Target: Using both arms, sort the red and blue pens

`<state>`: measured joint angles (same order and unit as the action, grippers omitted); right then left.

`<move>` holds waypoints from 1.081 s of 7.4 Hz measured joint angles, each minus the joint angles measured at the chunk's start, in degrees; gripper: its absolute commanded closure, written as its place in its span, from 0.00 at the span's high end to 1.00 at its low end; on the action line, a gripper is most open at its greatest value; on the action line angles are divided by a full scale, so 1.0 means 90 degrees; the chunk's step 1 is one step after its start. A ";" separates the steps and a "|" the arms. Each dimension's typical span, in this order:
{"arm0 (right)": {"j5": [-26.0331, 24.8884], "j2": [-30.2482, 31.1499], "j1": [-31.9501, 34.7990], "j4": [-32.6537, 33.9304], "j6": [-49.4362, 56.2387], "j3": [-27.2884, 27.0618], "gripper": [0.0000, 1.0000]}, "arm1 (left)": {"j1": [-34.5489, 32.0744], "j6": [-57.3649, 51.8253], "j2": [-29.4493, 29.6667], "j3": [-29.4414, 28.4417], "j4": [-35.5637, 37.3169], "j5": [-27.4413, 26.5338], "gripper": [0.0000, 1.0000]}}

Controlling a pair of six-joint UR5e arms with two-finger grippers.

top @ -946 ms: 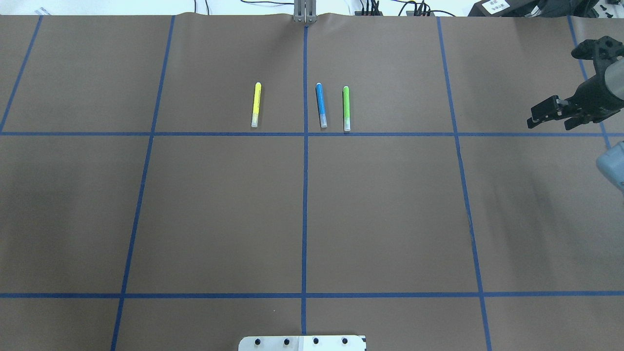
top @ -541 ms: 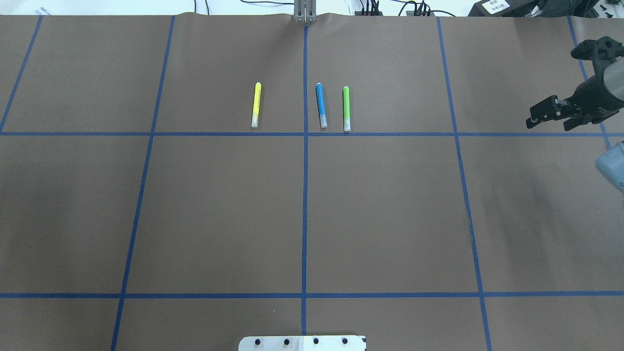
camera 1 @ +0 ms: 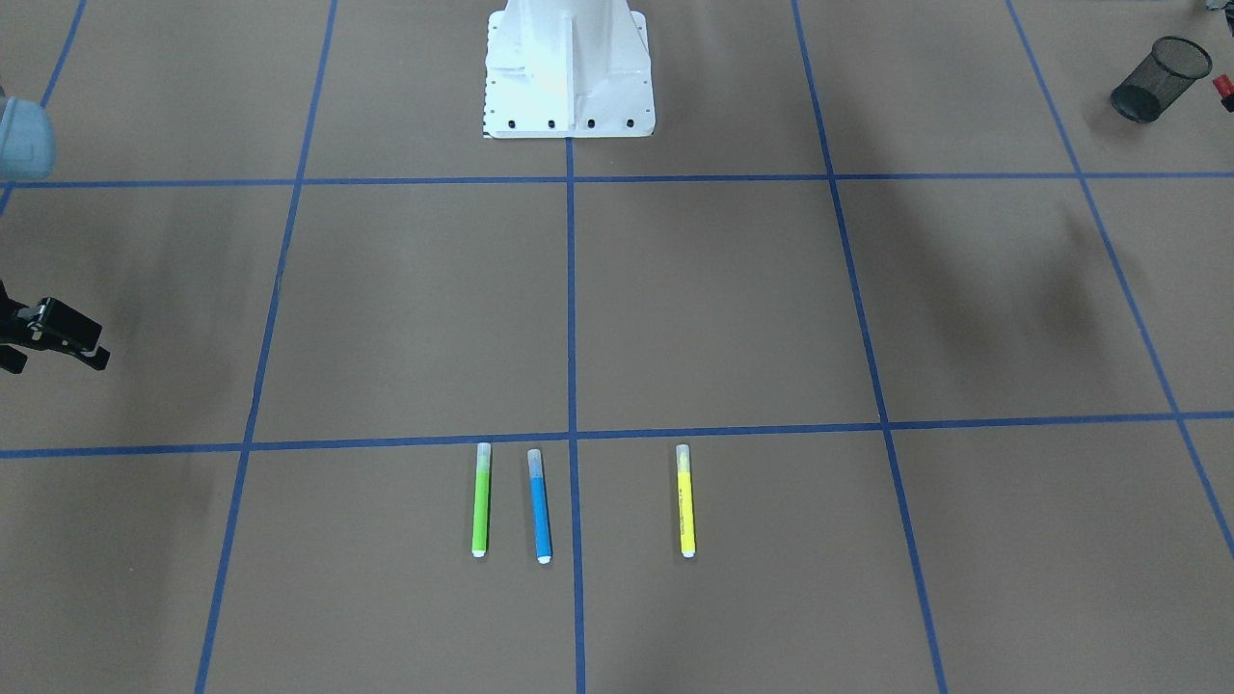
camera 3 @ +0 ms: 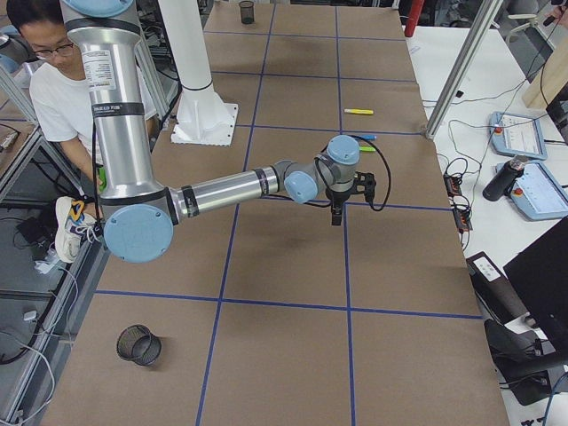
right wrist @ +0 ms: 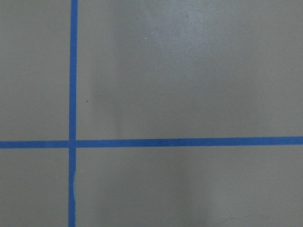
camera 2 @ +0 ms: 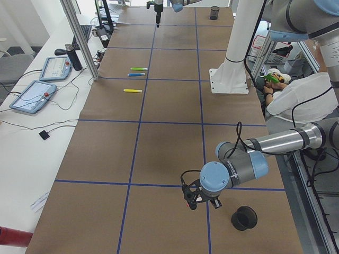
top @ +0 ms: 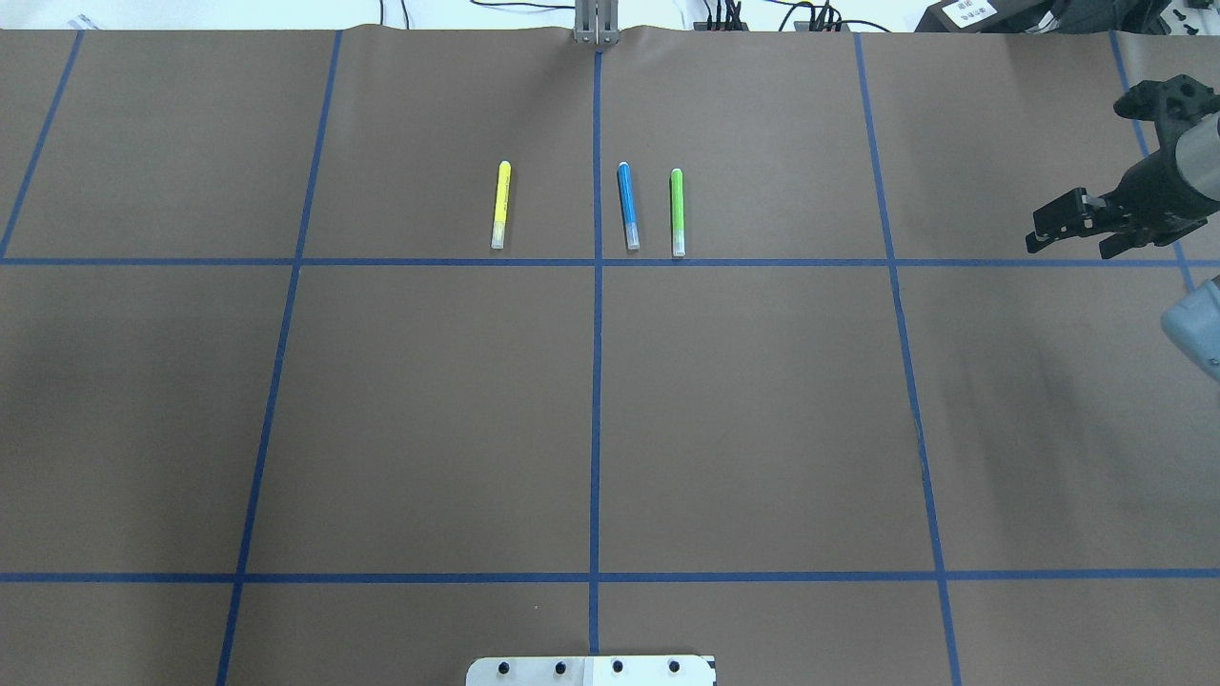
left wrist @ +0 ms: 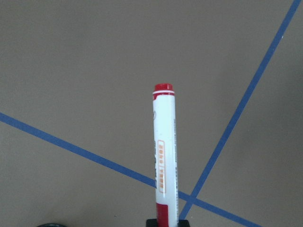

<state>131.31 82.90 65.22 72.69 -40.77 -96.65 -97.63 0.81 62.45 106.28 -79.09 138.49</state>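
One red pen [left wrist: 163, 156], clamped in left pincer [left wrist: 167, 222]

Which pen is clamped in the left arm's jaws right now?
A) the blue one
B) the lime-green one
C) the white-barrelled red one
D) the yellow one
C: the left wrist view shows the white-barrelled red pen held at its base by the left gripper.

3 markers [top: 626, 205] side by side on the table [top: 429, 410], beyond the pedestal [top: 591, 671]
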 measured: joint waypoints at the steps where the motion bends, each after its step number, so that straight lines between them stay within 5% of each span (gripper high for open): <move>1: -0.0002 0.0003 -0.0014 0.0000 -0.0004 0.0006 1.00 | -0.0029 -0.0769 0.0103 0.0131 0.0948 -0.0424 0.00; 4: -0.0067 0.0006 -0.0092 0.0000 -0.0011 0.0073 1.00 | -0.0406 -0.2050 0.0943 0.0191 0.3939 -0.1417 0.00; 8: -0.0252 0.0002 -0.0214 0.0004 -0.0012 0.0178 1.00 | -0.0574 -0.2196 0.1091 -0.0303 0.5000 -0.1494 0.00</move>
<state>129.04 82.92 63.29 72.72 -40.87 -95.04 -102.79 -18.96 72.27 103.55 -34.09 125.04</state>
